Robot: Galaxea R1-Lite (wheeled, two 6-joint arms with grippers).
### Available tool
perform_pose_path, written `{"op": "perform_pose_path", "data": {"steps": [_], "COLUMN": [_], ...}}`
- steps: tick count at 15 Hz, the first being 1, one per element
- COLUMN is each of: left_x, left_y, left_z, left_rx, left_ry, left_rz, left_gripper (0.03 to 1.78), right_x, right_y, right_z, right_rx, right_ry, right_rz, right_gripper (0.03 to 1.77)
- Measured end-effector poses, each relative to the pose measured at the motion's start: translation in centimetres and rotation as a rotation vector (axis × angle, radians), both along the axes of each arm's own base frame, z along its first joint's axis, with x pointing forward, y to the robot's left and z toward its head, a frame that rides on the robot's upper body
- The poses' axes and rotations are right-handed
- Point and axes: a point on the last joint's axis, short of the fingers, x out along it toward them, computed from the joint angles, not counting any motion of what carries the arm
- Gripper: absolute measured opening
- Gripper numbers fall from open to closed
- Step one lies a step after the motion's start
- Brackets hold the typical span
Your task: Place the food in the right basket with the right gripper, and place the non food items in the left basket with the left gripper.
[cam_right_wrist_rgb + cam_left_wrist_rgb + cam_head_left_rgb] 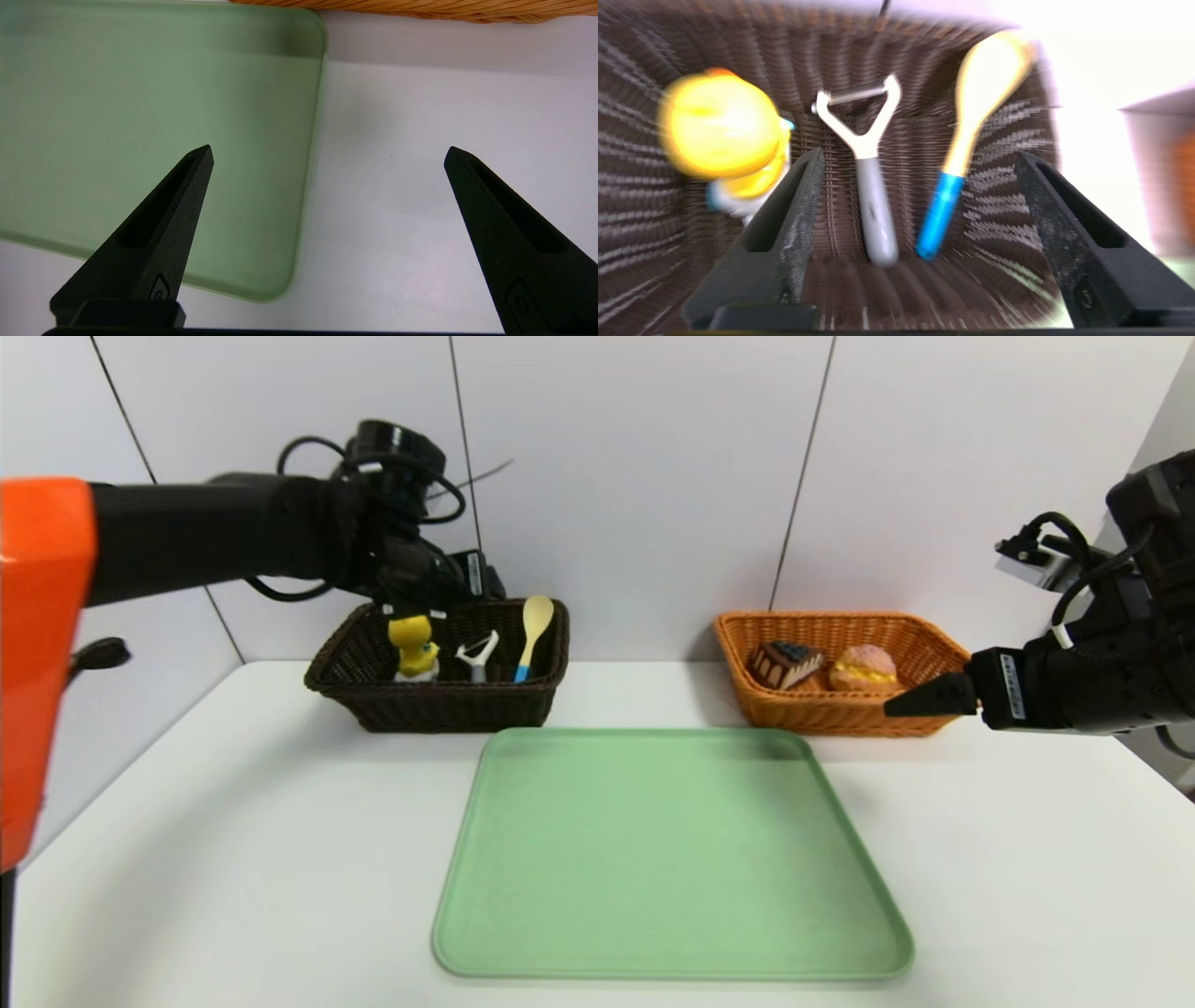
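Two baskets (448, 707) and one green tray (672, 859) were seen. One duck toy (414, 649), one peeler (479, 658) and one spoon (534, 630) were counted, along with one cake slice (786, 665) and one cream puff (864, 669).

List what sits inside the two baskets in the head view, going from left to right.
Duck toy → peeler → spoon → chocolate cake slice → cream puff
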Motion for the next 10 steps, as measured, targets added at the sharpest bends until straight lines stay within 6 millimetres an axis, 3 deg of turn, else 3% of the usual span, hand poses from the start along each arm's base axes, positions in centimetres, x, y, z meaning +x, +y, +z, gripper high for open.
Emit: {"op": "perform_pose_path", "data": {"steps": [3, 5, 7, 10], "left_x": [-7.7, -14.9, -22.1, -31.8], "left_y": [2.4, 5.1, 8.3, 11.9], "left_z": [7.1, 10.8, 12.2, 11.1], "left_rx": [-0.005, 0.001, 0.024, 0.010], "left_ry": [-0.071, -0.101, -0.115, -0.133], "left_rz": [-0.016, -0.011, 0.035, 0.115], "left_gripper": [1.54, 1.58, 1.61, 1.64], "right_x": [-0.9, -1.9, -3.6, -7.2], "right_y": [-0.2, -0.4, -0.4, -0.6], "right_z": [0.6, 1.1, 1.8, 2.8], "right_rx": [-0.063, -0.101, -0.103, -0.089], "right_ry": [-0.043, -0.074, -0.114, -0.188], "right_rz": [-0.047, -0.079, -0.076, -0.085], "right_gripper": [1.71, 1.71, 1.71, 1.71]}}
